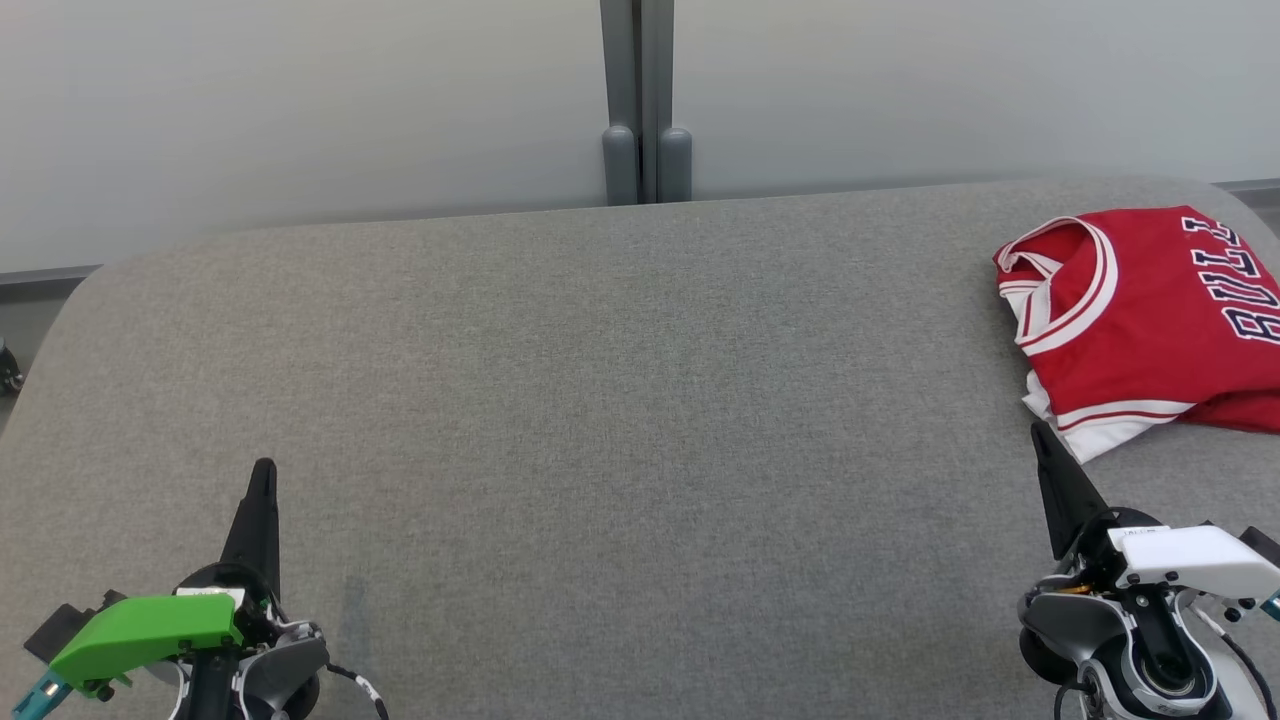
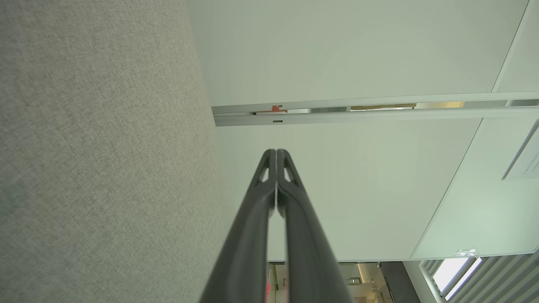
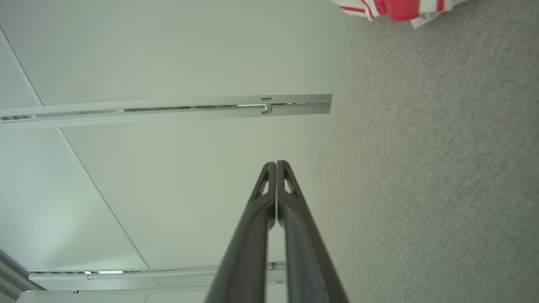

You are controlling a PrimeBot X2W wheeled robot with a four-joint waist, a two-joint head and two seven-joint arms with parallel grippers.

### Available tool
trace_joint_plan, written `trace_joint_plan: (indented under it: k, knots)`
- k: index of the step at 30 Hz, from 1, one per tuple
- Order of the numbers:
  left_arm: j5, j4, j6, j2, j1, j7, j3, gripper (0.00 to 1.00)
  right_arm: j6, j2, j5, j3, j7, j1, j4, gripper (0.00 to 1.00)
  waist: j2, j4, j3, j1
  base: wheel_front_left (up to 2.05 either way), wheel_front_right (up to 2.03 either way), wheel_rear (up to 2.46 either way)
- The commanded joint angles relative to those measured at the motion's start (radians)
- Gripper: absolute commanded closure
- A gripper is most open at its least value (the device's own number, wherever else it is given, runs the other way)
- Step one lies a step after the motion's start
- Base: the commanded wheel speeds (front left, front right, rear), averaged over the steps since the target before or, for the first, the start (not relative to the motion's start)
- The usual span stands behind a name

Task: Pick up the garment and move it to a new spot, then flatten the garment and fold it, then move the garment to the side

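The red jersey [image 1: 1130,330] at the table's [image 1: 600,400] far right corner is cut off by the head view's right edge, truncating its lettering; the right wrist view's top edge crops it too. A wall notice [image 2: 524,162] beyond the table is unreadably small.

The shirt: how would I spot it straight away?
Find the wide grey fabric surface below the pale wall. Near its right edge lies a folded shirt, bright red with white trim and dark lettering against plain grey.
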Motion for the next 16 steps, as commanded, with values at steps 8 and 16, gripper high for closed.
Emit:
trace_joint_plan:
  k: [8, 16]
  knots:
    - [-0.004, 0.001, -0.004, 0.001, -0.011, 0.004, 0.003, 1.0, 0.0, 0.003, -0.002, -0.005, 0.007, -0.009, 0.002, 1.0, 0.0, 0.0, 0.0, 0.0, 0.0, 0.0, 0.0]
    - [-0.004, 0.001, -0.004, 0.001, -0.011, 0.004, 0.003, 1.0, 0.0, 0.006, -0.006, -0.008, 0.008, -0.009, 0.002, 1.0, 0.0, 0.0, 0.0, 0.0, 0.0, 0.0, 0.0]
